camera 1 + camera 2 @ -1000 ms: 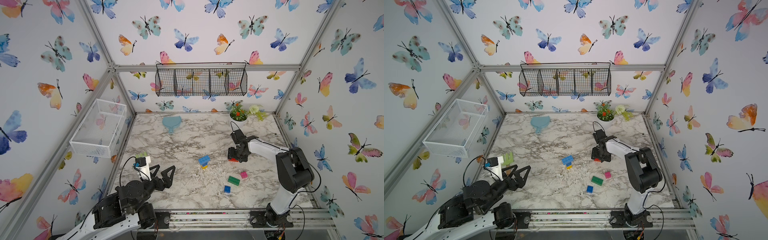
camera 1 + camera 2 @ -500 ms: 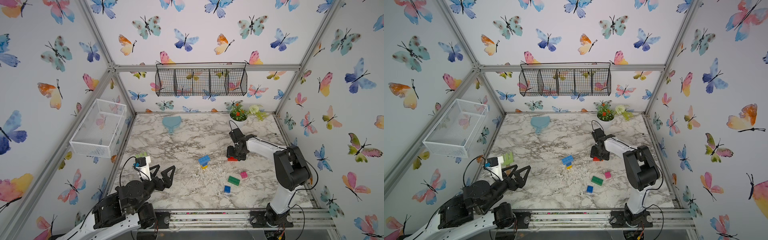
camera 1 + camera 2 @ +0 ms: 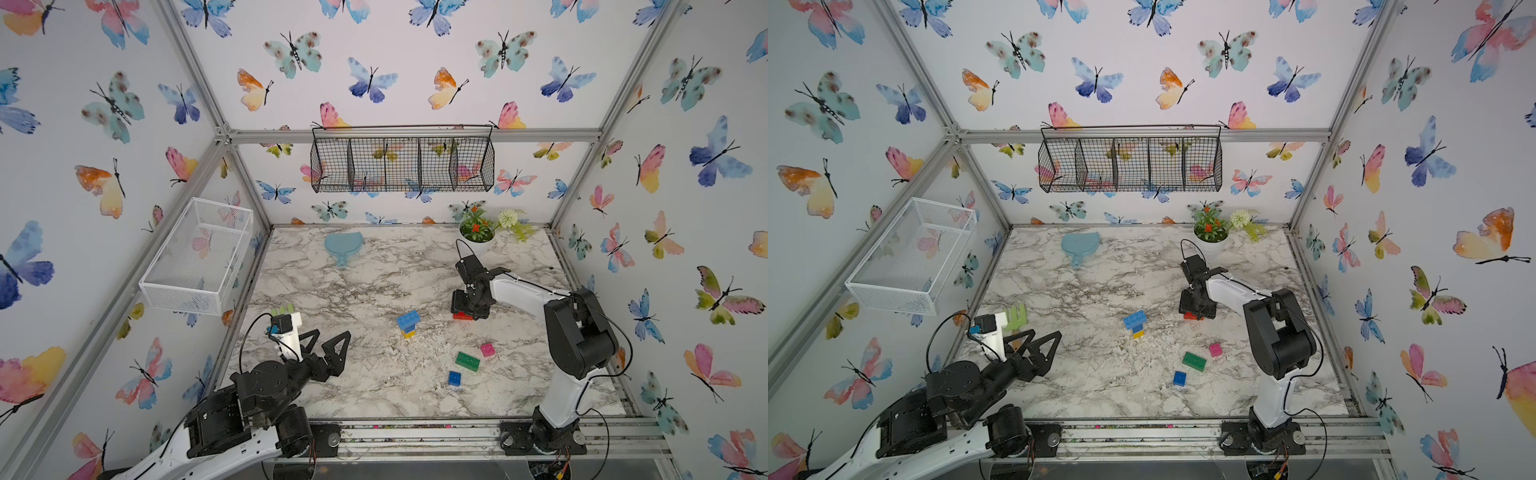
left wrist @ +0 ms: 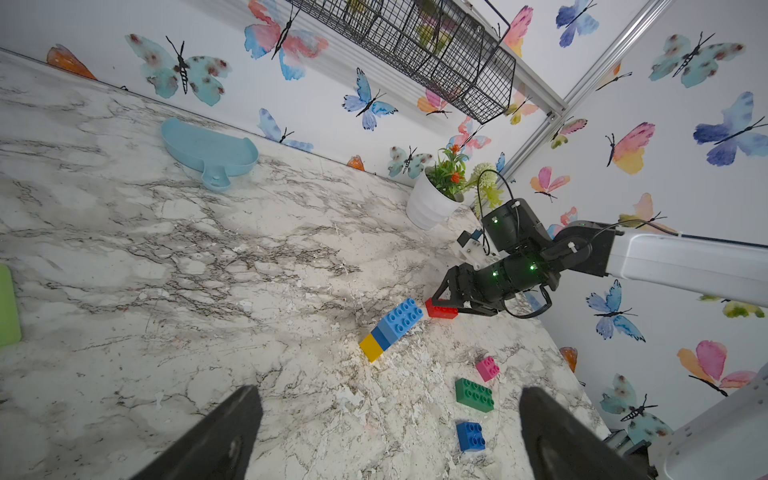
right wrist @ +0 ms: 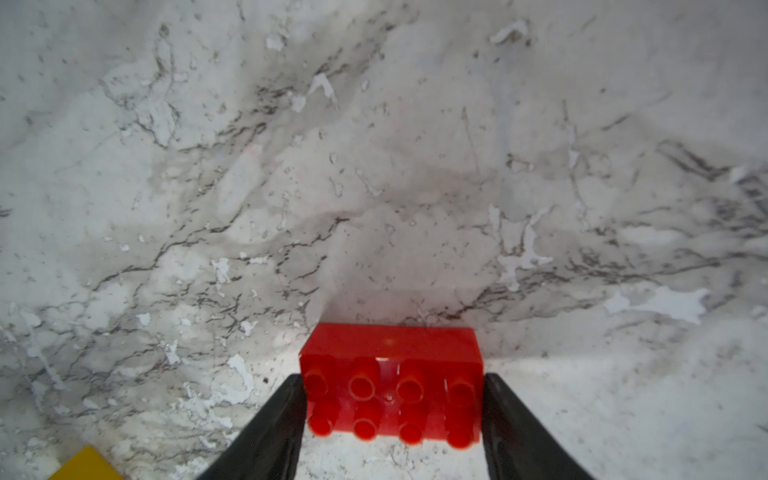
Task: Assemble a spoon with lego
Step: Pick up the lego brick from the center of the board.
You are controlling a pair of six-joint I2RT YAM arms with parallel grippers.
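The lego lies loose on the marble table. A red brick [image 5: 390, 374] rests studs-up on the table, with my right gripper [image 5: 392, 376] shut on it, one finger against each short end; in both top views the gripper [image 3: 469, 309] covers most of the brick [image 3: 462, 316]. Left of it lies a joined piece [image 3: 408, 323] of light-blue, blue and yellow bricks. Nearer the front are a green brick [image 3: 467, 360], a pink brick [image 3: 488, 350] and a blue brick [image 3: 454, 378]. My left gripper [image 3: 328, 338] hovers open and empty at the front left.
A pale-teal paddle [image 3: 343, 245] lies at the back left. A white plant pot [image 3: 477, 237] stands at the back right, just behind my right arm. A pale green pronged utensil [image 3: 1016, 318] lies by my left wrist. A white wire basket [image 3: 199, 257] and a black one [image 3: 402, 160] hang on the walls.
My right gripper's fingers have narrowed onto the red brick's ends, and the arm has shifted slightly. The left arm and the other bricks have not moved.
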